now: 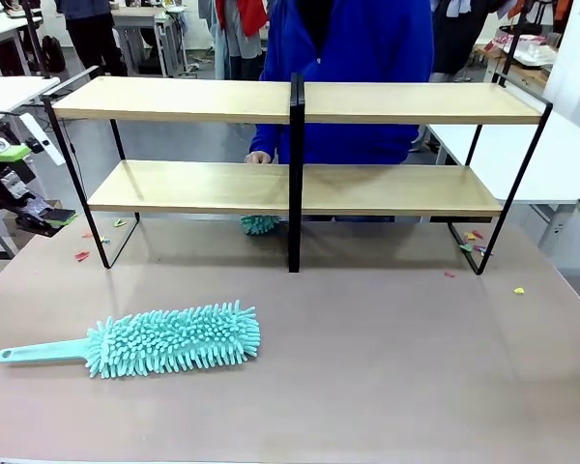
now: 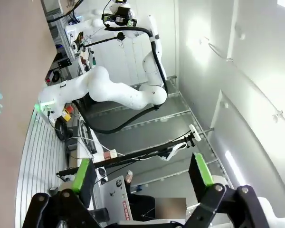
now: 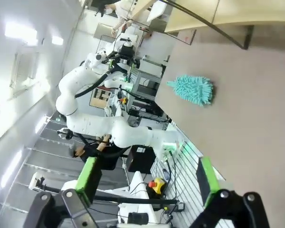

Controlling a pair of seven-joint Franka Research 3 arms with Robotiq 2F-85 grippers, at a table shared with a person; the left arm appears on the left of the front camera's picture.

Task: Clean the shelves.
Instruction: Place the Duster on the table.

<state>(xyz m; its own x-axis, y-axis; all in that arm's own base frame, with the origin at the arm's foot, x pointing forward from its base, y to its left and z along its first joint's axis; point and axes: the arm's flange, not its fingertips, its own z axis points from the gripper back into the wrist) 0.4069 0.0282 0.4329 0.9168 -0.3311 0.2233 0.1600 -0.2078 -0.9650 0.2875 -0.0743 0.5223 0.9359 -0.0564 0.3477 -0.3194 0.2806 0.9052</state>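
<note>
Shelves [image 1: 300, 101] bare, no legible labels.
Both my pincers, left [image 2: 142, 175] and right [image 3: 147, 178], gape empty; teal duster [image 1: 164, 340] lies before the two-tier rack.

Open tabletop [image 1: 387, 367] (duster [image 1: 164, 340] left)

The left tool [image 2: 141, 175] stands open and empty, facing a white robot arm [image 2: 109, 90].

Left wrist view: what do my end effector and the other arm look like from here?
The left end effector has black linkage fingers with bright green pads. Beyond it, the right arm is glossy white with rounded links, a black cable looping along it, and a green light at one joint.
</note>
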